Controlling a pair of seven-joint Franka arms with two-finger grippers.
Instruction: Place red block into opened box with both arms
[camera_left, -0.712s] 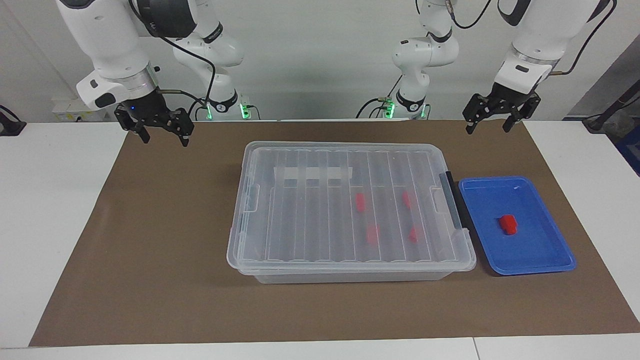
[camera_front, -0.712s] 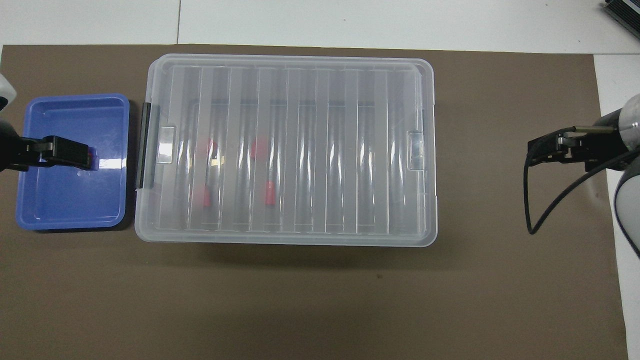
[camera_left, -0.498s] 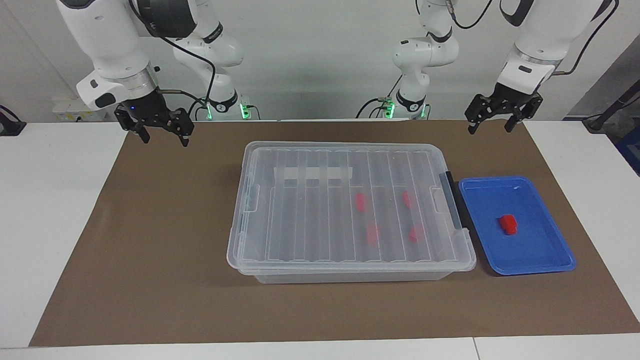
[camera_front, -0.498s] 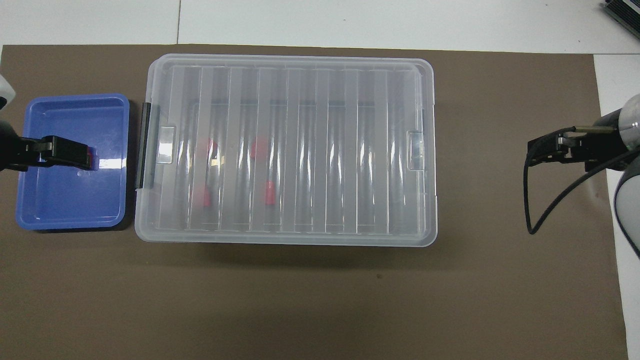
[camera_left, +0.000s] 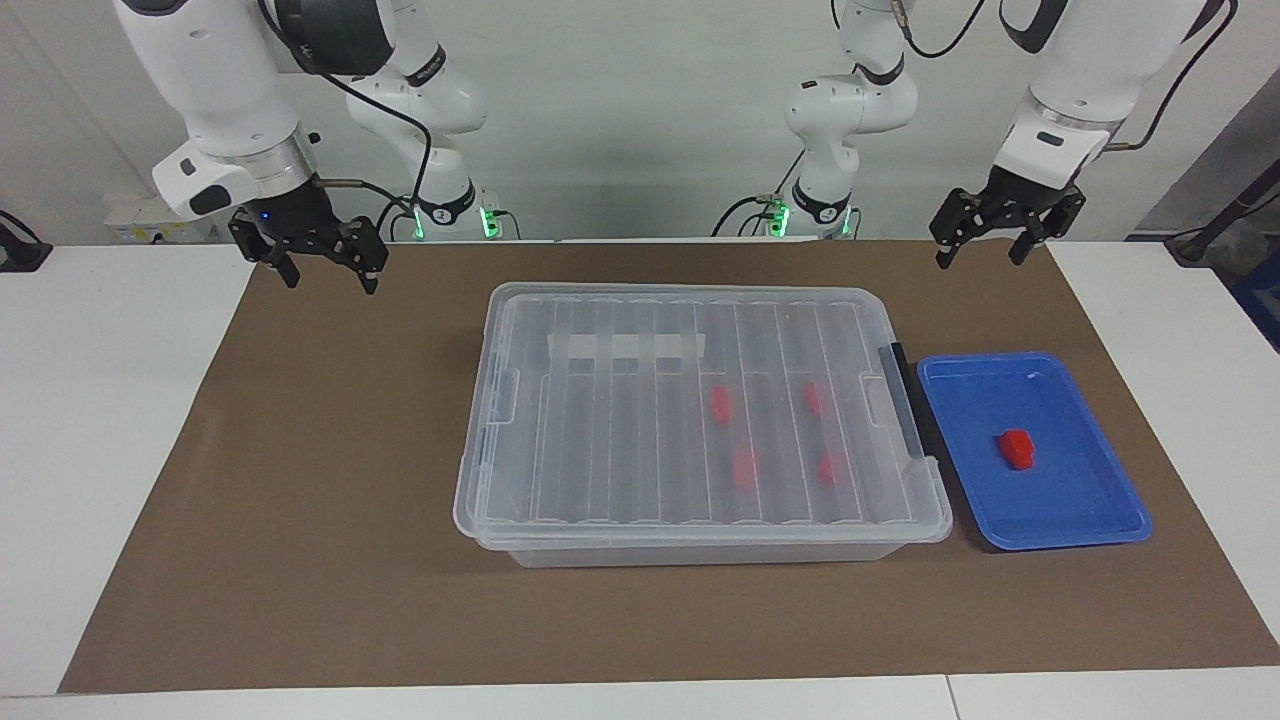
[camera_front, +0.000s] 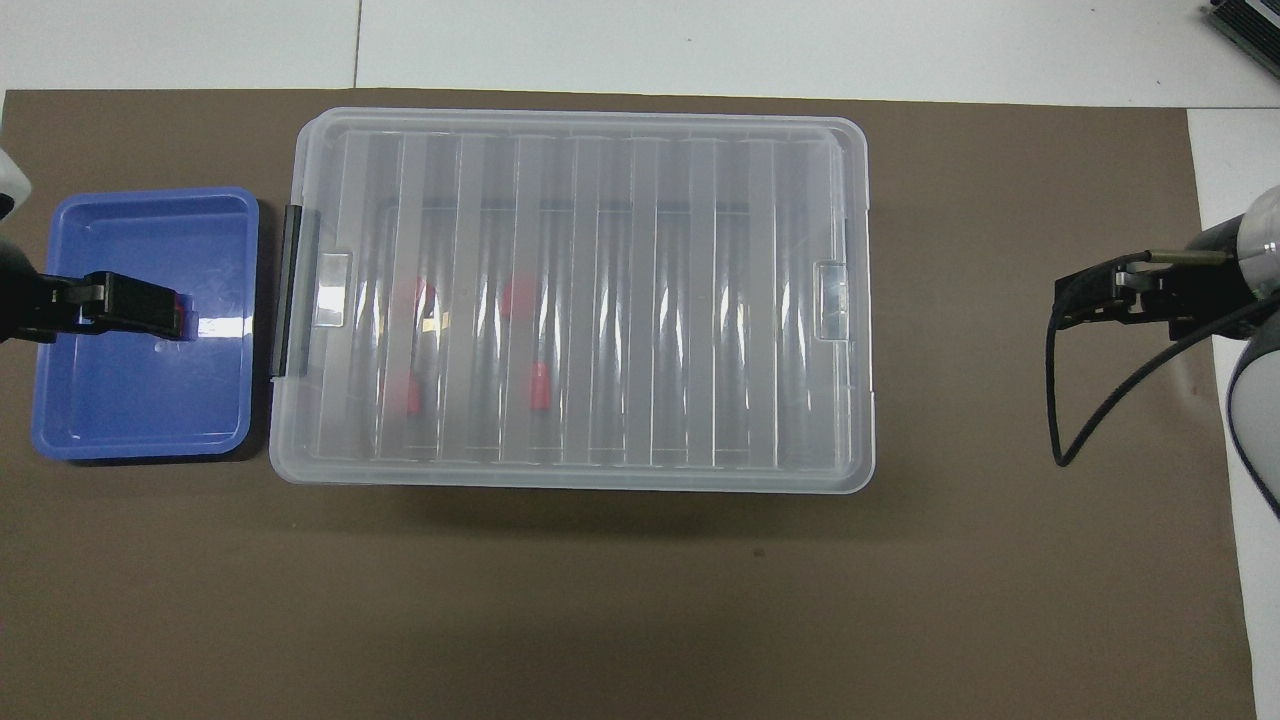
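Left gripper (camera_left: 978, 248) released, raised over mat; red block (camera_left: 1017, 448) sits below it in blue tray (camera_left: 1085, 515). Right gripper (camera_left: 325, 268) released, waiting. You lead with left. Box (camera_left: 700, 530) lidded.

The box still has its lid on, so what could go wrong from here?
1. The lid covers the box; a block brought now would probably land on the lid.
2. The red block lies loose in the blue tray; a poor pinch by the open left claw might push it away.

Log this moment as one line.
box: lid on | red block: in blue tray | left gripper: open, raised | right gripper: open, raised
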